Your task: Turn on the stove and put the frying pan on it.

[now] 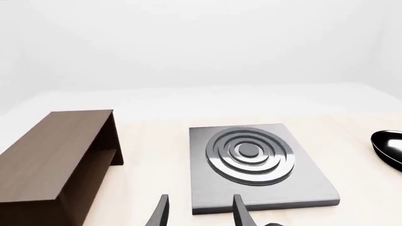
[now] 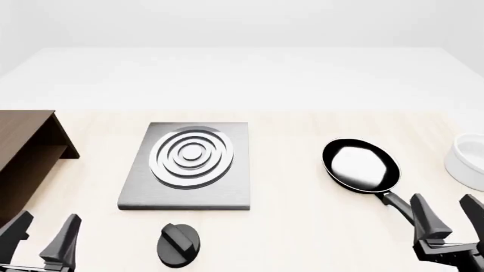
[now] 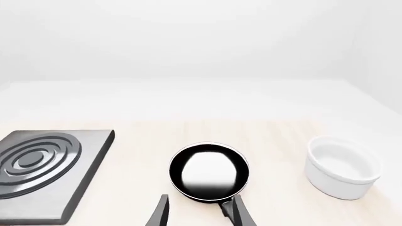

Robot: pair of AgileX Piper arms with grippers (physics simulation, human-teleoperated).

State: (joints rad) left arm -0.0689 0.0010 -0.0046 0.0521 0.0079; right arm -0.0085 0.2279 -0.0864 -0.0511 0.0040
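Observation:
The stove (image 2: 189, 164) is a flat grey slab with raised silver rings, left of centre on the table. Its separate black round knob (image 2: 178, 245) lies just in front of it. The frying pan (image 2: 361, 165) sits to the stove's right, with its thin handle (image 2: 397, 203) pointing toward my right gripper. My left gripper (image 2: 42, 229) is open and empty at the near left, apart from the knob. My right gripper (image 2: 450, 214) is open and empty, just beyond the handle's end. The left wrist view shows the stove (image 1: 251, 155), and the right wrist view shows the pan (image 3: 209, 172).
A dark brown wooden cabinet (image 2: 22, 150) stands at the left edge and also shows in the left wrist view (image 1: 56, 155). A white bowl (image 2: 468, 157) stands at the far right and also shows in the right wrist view (image 3: 342, 167).

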